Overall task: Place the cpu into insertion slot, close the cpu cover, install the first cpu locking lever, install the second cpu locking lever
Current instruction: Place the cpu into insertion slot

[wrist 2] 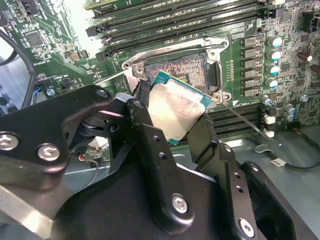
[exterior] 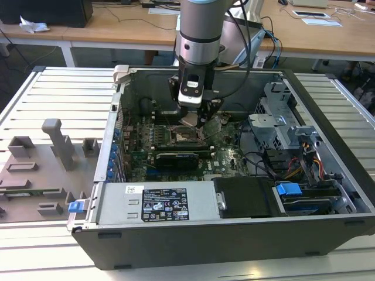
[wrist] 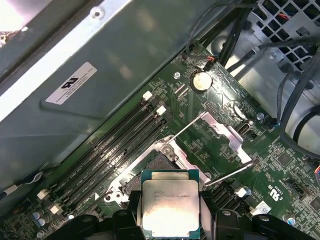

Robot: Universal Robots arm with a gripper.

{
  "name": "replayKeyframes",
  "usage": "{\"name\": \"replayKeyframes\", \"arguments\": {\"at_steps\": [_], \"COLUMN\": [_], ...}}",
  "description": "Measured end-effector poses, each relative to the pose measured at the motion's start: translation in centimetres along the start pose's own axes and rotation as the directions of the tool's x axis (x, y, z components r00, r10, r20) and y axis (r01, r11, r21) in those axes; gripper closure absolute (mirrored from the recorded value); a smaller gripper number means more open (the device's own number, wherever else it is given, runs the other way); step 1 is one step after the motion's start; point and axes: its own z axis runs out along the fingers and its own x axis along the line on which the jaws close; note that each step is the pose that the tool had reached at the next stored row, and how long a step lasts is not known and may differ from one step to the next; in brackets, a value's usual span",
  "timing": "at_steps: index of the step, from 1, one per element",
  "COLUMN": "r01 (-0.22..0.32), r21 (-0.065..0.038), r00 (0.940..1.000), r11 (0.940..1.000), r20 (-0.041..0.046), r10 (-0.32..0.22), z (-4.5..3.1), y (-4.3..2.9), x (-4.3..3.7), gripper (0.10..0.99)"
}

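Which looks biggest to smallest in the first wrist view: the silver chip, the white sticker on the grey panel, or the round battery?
1. cpu, though it sits nearest the camera, so its lead may be exaggerated.
2. white sticker.
3. round battery, clearly the smallest.

I'm seeing the cpu (wrist 2: 175, 112) pinched between the gripper (exterior: 199, 123) fingers, just over the slot (wrist 2: 190, 70) edge. Cover (wrist: 227, 134) sits flipped open beside the slot, memory slots (wrist: 110, 145) run alongside.
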Motion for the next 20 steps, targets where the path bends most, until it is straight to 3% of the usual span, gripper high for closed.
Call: {"name": "replayKeyframes", "arguments": {"at_steps": [20], "r01": [-0.113], "r21": [0.0], "r00": [0.9936], "r11": [0.9936], "r20": [0.0083], "r10": [0.113], "z": [0.01], "y": [0.0], "x": [0.0], "gripper": [0.545]}}
